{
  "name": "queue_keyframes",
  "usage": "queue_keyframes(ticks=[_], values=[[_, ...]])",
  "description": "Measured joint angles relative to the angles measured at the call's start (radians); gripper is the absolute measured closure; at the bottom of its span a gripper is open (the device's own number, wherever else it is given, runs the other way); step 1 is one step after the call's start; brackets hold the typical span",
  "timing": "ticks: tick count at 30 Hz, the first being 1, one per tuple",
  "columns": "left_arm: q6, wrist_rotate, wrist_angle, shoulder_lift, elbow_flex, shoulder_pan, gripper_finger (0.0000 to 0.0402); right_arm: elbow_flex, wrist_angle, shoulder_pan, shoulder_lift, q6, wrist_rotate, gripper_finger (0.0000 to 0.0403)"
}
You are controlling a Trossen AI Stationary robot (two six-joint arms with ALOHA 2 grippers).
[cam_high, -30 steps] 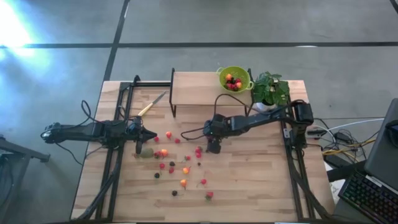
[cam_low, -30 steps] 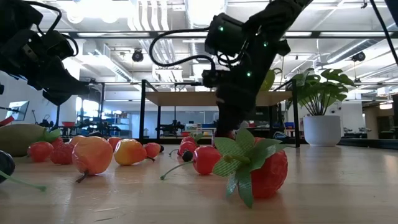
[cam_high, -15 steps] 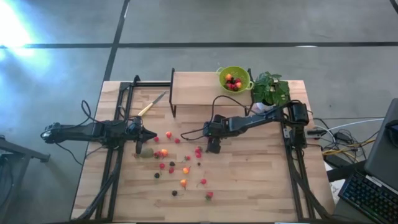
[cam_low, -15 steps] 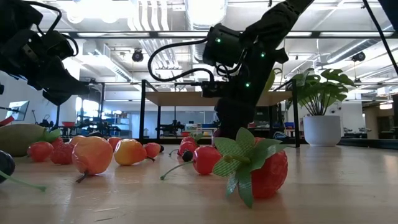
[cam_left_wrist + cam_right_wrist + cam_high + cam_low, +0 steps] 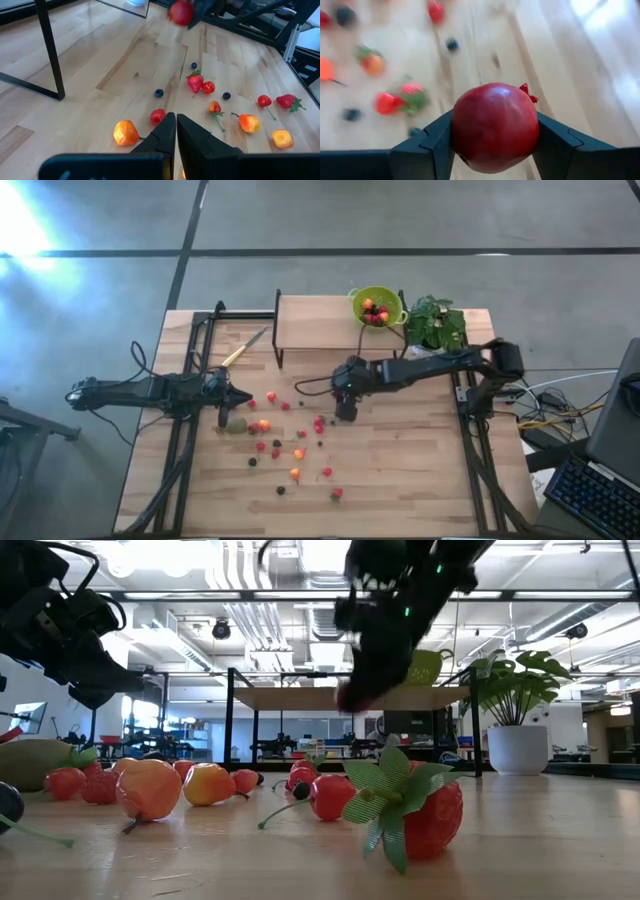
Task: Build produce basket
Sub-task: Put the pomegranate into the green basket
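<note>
My right gripper (image 5: 345,412) hangs above the middle of the table, shut on a round red fruit (image 5: 495,127) with a small crown; the fruit also shows in the left wrist view (image 5: 181,12) and the low view (image 5: 350,698). The lime-green produce basket (image 5: 376,306) stands on the raised wooden shelf (image 5: 310,325) at the far side, with a few fruits in it. More small red, orange and dark produce (image 5: 290,445) lies scattered on the tabletop. My left gripper (image 5: 222,417) waits shut at the table's left, beside a brownish-green oval fruit (image 5: 236,423). My right gripper pinches the red fruit's two opposite sides (image 5: 460,125) between its two fingers (image 5: 552,137). The fingers slant down at it from the table's right. The fruit is lifted clear of the table, its crown (image 5: 526,91) pointing away from the wrist.
A potted green plant (image 5: 435,325) stands right of the basket. A yellow-handled knife (image 5: 243,347) lies at the far left of the table. Black frame rails (image 5: 185,440) run along both table sides. A large strawberry (image 5: 410,808) lies near the low camera.
My right gripper has risen from the tabletop among the scattered fruits, carrying the red fruit between its fingers; the fruit now hangs clear of the table. The right arm has lifted its gripper straight up.
</note>
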Motion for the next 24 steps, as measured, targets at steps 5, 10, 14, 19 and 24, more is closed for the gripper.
queue_keyframes(ticks=[5,10,14,19,24], values=[[0.000,0.000,0.000,0.000,0.000,0.000,0.0381,0.000,-0.001,0.000,-0.132,-0.017,-0.015,0.0209],[0.000,0.000,0.000,0.000,0.000,0.000,0.0381,0.001,0.003,-0.026,-0.273,-0.049,-0.010,0.0202],[0.000,0.000,0.000,0.000,0.000,0.000,0.0381,0.001,0.004,-0.076,-0.381,-0.062,-0.008,0.0198],[0.000,0.000,0.000,0.000,0.000,0.000,0.0380,0.001,0.003,-0.162,-0.474,-0.075,-0.006,0.0206],[0.000,0.000,0.000,0.000,0.000,0.000,0.0381,0.001,0.002,-0.263,-0.515,-0.081,-0.006,0.0202]])
